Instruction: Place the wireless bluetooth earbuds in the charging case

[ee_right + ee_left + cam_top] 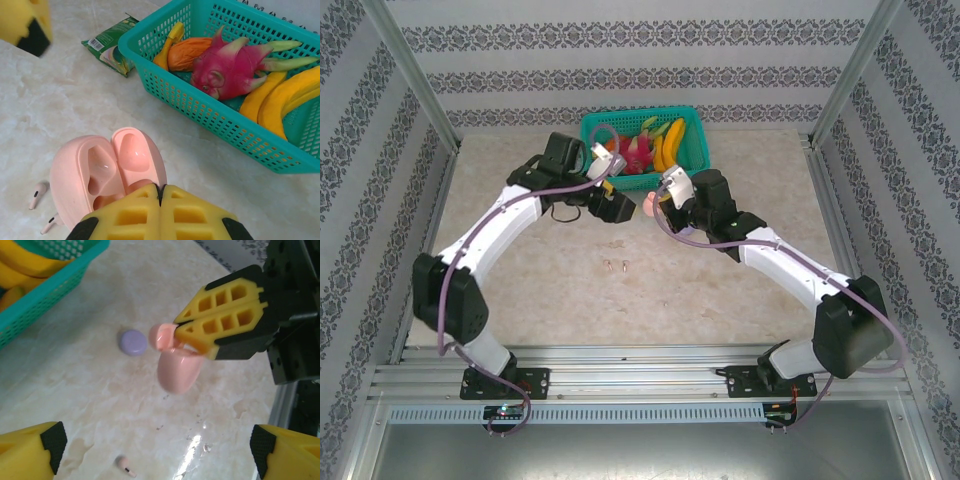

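Marbled beige tabletop bears a teal plastic mesh basket of fruit. The right gripper pinches the lid of the glossy, hinged-open pink charging case; the left gripper gapes empty. Two tiny stemmed pinkish earbuds lie loose on the table nearby.

On the table, basket at the back, case before it, earbuds nearest.
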Controlling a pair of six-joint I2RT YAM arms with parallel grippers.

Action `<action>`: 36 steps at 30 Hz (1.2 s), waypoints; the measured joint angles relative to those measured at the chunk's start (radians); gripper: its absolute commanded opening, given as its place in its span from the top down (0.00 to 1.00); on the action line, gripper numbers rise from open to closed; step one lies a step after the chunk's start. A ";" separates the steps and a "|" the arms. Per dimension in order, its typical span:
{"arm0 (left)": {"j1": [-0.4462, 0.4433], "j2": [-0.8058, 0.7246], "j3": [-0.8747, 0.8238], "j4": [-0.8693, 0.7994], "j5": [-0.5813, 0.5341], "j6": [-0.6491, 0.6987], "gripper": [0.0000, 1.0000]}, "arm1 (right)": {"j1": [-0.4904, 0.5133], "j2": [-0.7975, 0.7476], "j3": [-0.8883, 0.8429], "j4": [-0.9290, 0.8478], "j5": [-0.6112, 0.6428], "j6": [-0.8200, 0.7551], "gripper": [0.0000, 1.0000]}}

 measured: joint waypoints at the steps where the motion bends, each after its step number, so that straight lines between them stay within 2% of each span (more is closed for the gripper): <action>1: 0.000 0.027 0.022 -0.013 0.018 0.013 0.11 | 0.000 0.006 0.000 0.002 -0.002 -0.001 1.00; 7: 0.000 0.130 0.057 -0.071 0.098 0.075 0.21 | 0.000 0.046 0.006 0.006 -0.019 -0.003 1.00; 15: 0.004 0.185 0.135 -0.123 0.183 0.127 0.29 | -0.020 0.051 0.025 0.006 -0.083 0.010 1.00; 25: 0.021 0.267 0.263 -0.256 0.287 0.208 0.36 | -0.020 0.035 0.026 0.006 -0.120 0.016 1.00; 36: 0.021 0.317 0.314 -0.356 0.326 0.254 0.41 | -0.019 0.019 0.026 0.006 -0.143 0.035 1.00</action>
